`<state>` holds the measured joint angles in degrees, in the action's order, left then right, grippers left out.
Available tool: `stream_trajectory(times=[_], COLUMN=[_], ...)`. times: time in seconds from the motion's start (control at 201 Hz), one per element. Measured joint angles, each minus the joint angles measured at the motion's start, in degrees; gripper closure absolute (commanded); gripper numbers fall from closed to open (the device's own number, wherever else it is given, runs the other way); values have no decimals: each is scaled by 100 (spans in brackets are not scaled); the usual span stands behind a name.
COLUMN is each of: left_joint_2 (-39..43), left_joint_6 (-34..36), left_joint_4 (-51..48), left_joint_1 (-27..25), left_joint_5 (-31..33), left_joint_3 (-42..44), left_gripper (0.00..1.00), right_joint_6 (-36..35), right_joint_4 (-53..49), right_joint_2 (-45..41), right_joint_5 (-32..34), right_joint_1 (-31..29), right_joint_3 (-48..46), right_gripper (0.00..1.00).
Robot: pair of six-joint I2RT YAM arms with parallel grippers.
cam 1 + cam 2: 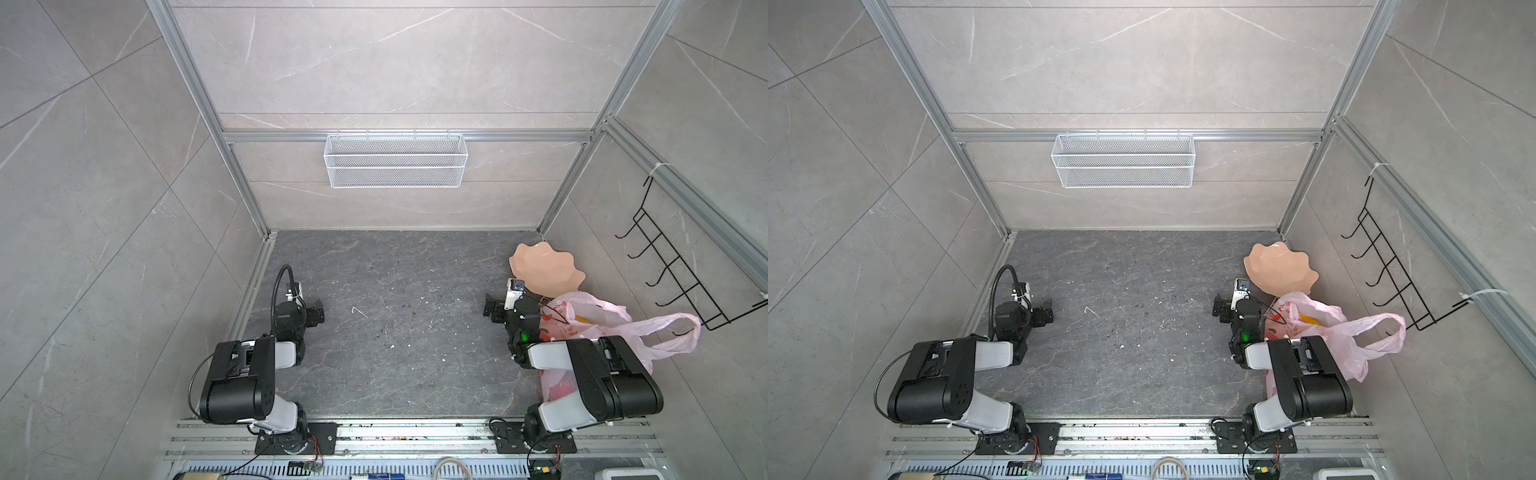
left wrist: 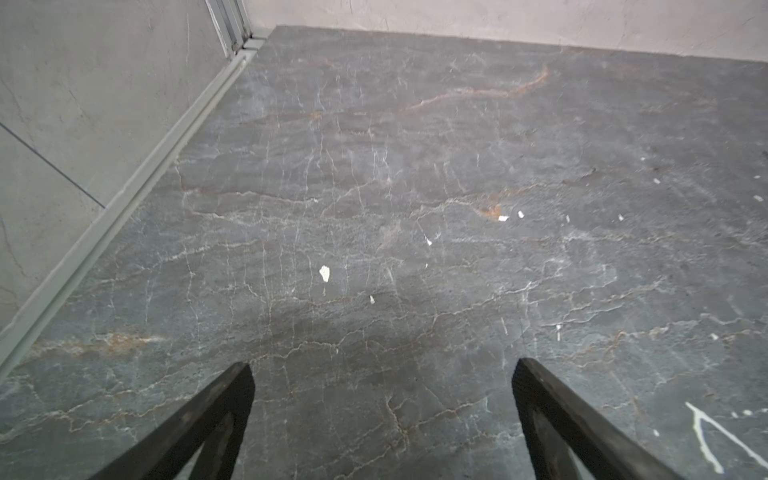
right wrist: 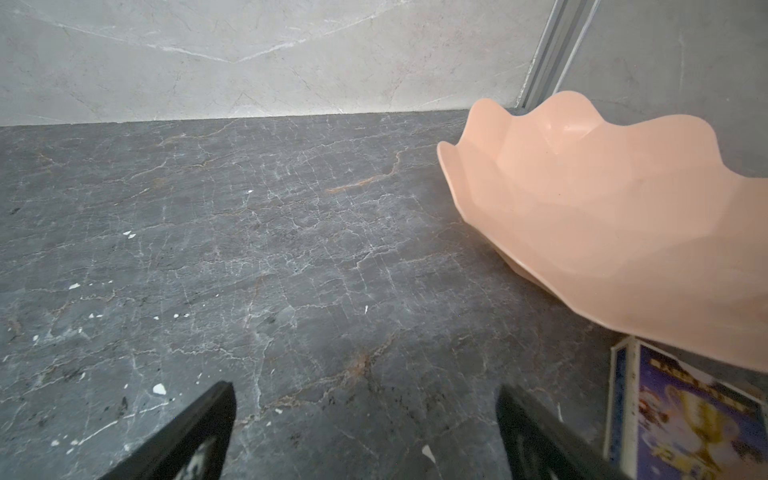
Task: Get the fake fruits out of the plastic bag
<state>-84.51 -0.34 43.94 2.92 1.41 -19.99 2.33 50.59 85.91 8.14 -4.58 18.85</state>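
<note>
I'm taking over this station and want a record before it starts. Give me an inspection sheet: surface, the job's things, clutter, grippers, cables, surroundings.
Surface: dark stone-look tabletop, scattered white flecks.
Job's things: pink plastic bag at the right, partly under the right arm; fruits only glimpsed as colour through it, none outside.
Clutter: peach wavy dish behind the bag; printed card by the dish.
Grippers: left gripper and right gripper both open, empty, over bare tabletop.
Cables: black hose arches over the left arm; thin wires at the right wrist cross the bag.
Surroundings: white mesh basket on back wall; black hook rack on right wall.
</note>
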Motion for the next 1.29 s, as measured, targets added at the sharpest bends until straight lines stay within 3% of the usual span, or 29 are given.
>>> stream_trajectory(times=[0.284,0.483,0.637,0.757,0.916,1.081,1.295], left_joint_2=[2275,3528,4028,4299,4393,4129,3812], left_joint_6=[-289,-1934,-3064,-3526,-3661,-3676,-3672], left_joint_4=[-1250,-2815,-3842,-4253,-4638,-4924,-4999], left_joint_1=[-376,-459,-455,-455,-457,-481,-490], left_joint_5=[476,1086,1049,688,92,-254,-354], left_joint_3=[-7,-411,-831,-815,-815,-815,-813], left_gripper=[0,0,0,0,0,0,0], right_joint_6=[-63,763,1504,2197,2588,3156,3729], right_joint_4=[-1770,-3550,-5132,-6638,-8395,-10491,-11958], right_joint_2=[-2240,-3609,-4339,-4500,-4478,-3987,-3615], right_joint_5=[-195,-708,-778,-356,101,1150,1928], right_joint_1=[-503,-647,-656,-656,-658,-656,-656], right_joint_3=[466,1720,2802,3858,5093,6478,6623], right_gripper=[0,0,0,0,0,0,0])
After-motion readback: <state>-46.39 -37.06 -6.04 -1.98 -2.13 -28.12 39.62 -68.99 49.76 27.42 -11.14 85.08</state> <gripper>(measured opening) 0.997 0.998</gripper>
